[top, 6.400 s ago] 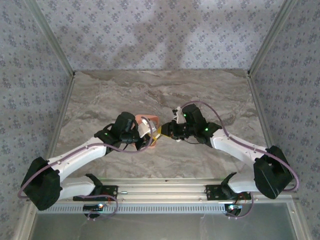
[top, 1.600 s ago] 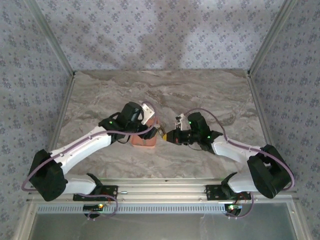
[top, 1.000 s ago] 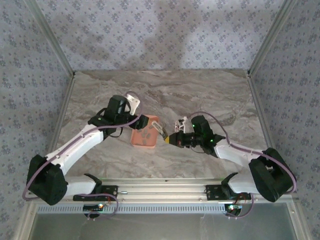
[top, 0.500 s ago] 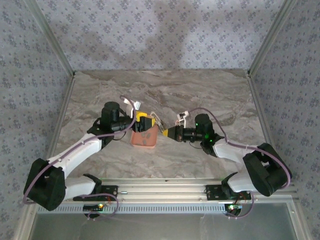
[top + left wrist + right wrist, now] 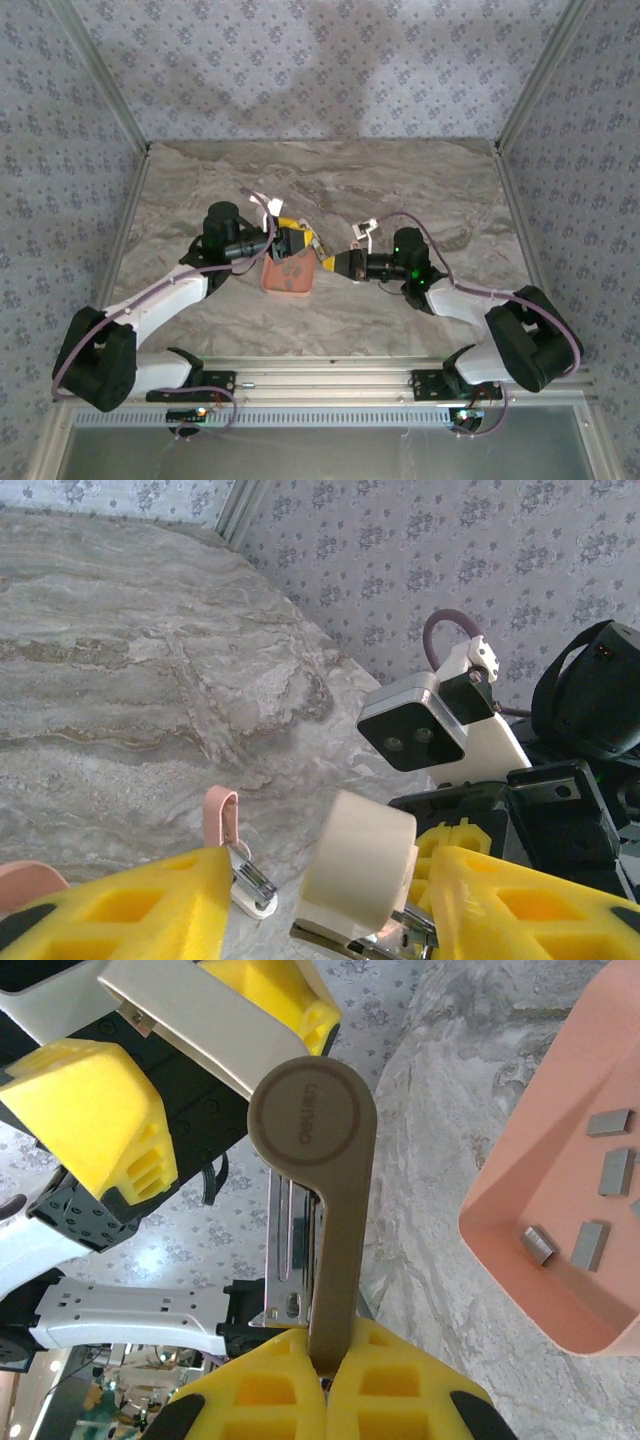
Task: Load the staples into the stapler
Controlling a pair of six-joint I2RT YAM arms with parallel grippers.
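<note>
Your right claw [image 5: 328, 1355] is clenched on the lid of the stapler [image 5: 312, 1120], and your left claw [image 5: 330, 872] is released around its base. The staples [image 5: 609, 1121] lie in the pink tray [image 5: 525, 1175] near the middle. A crooked squeeze may twist it loose.

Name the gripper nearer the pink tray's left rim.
Left. The left gripper hangs just beyond the tray's far edge; the right gripper sits off its opposite, right side.

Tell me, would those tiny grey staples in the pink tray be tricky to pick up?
Probably. The staples look like thin, flat bars lying on the tray floor, so they would likely be hard to get under. They seem very light and may slide when nudged. Being flat, they shouldn't roll.
</note>
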